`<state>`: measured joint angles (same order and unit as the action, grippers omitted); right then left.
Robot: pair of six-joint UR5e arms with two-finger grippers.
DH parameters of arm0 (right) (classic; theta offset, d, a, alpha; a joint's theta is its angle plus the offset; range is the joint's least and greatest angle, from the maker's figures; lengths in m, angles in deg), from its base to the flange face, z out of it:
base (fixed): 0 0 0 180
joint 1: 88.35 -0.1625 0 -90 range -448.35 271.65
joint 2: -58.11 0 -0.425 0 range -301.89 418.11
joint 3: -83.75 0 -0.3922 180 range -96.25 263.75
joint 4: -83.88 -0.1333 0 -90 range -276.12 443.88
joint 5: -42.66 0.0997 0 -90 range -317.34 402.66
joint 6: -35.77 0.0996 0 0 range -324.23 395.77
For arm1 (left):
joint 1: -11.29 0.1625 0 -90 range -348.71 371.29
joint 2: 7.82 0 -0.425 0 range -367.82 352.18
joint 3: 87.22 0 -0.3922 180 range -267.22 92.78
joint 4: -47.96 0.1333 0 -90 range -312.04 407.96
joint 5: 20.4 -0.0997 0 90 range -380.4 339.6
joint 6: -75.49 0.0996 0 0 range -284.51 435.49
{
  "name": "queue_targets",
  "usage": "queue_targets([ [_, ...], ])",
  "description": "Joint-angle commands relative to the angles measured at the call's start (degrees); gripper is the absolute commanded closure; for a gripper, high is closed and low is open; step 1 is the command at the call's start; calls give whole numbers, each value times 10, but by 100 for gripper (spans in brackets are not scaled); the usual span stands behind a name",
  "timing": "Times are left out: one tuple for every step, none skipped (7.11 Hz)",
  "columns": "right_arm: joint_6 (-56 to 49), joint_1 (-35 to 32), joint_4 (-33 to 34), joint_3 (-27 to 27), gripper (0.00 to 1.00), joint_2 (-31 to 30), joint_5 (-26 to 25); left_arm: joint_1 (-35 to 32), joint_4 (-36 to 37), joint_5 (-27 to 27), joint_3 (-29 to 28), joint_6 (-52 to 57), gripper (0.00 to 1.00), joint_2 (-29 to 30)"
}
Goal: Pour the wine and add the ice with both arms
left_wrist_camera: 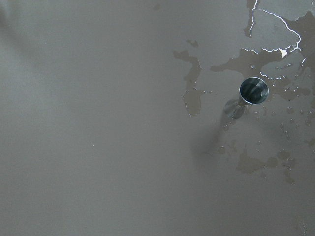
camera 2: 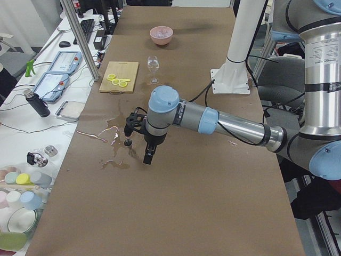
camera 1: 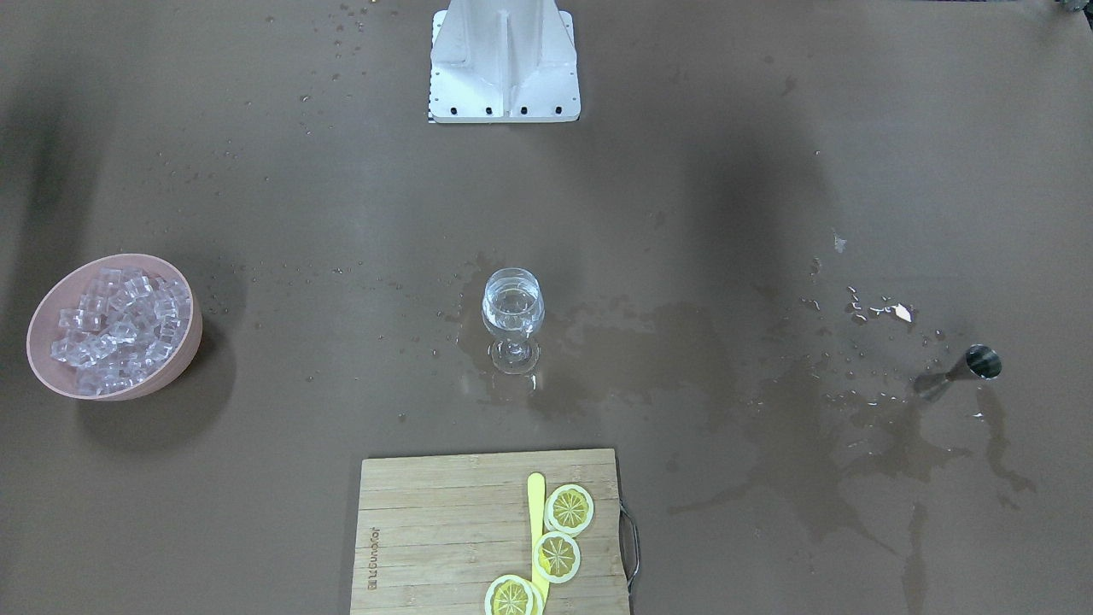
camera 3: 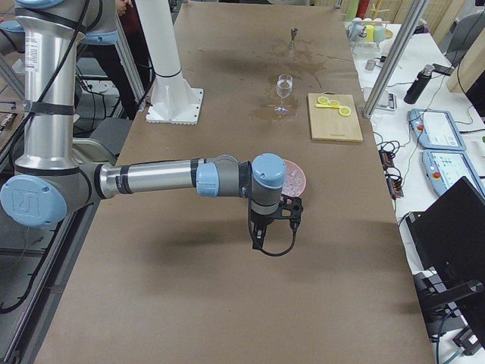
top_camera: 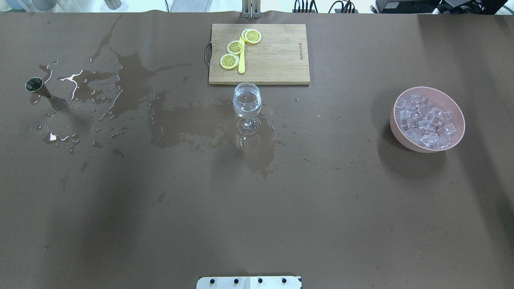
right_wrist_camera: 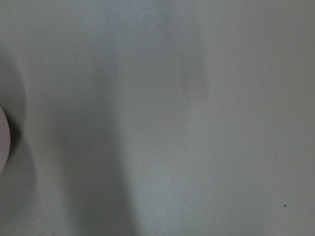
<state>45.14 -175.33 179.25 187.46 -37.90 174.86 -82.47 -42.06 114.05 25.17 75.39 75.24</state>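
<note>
A wine glass (top_camera: 247,104) stands at the table's middle with clear wine in its bowl; it also shows in the front view (camera 1: 512,312). Ice cubes (top_camera: 425,120) fill a pink bowl (top_camera: 397,132) on the robot's right. A steel jigger (top_camera: 42,91) stands upright on the robot's left and shows from above in the left wrist view (left_wrist_camera: 253,91). My left gripper (camera 2: 148,157) hangs above the table beside the jigger. My right gripper (camera 3: 258,241) hangs above the table just short of the bowl (camera 3: 297,178). I cannot tell whether either gripper is open or shut.
A wooden cutting board (top_camera: 277,60) with three lemon slices (top_camera: 235,47) and a yellow knife lies beyond the glass. Wet puddles (top_camera: 132,80) spread between jigger and glass. The white arm base (camera 1: 504,64) stands at the robot's edge.
</note>
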Motion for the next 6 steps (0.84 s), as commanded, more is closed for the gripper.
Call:
queue_targets([
  [0,3,1,1,0,10,-4,3,-12,13,5,-43,2,0],
  [-1,4,2,-1,0,26,-2,5,-50,16,3,-72,2,0],
  [3,4,4,-1,0,35,4,14,-85,16,-8,-79,2,-5],
  [10,14,7,0,0,51,3,26,-123,15,-18,-96,2,-12],
  [20,30,7,-3,0,68,-5,47,-165,14,-23,-129,2,-20],
  [47,43,9,-2,0,95,-3,72,-229,13,-43,-176,2,-25],
])
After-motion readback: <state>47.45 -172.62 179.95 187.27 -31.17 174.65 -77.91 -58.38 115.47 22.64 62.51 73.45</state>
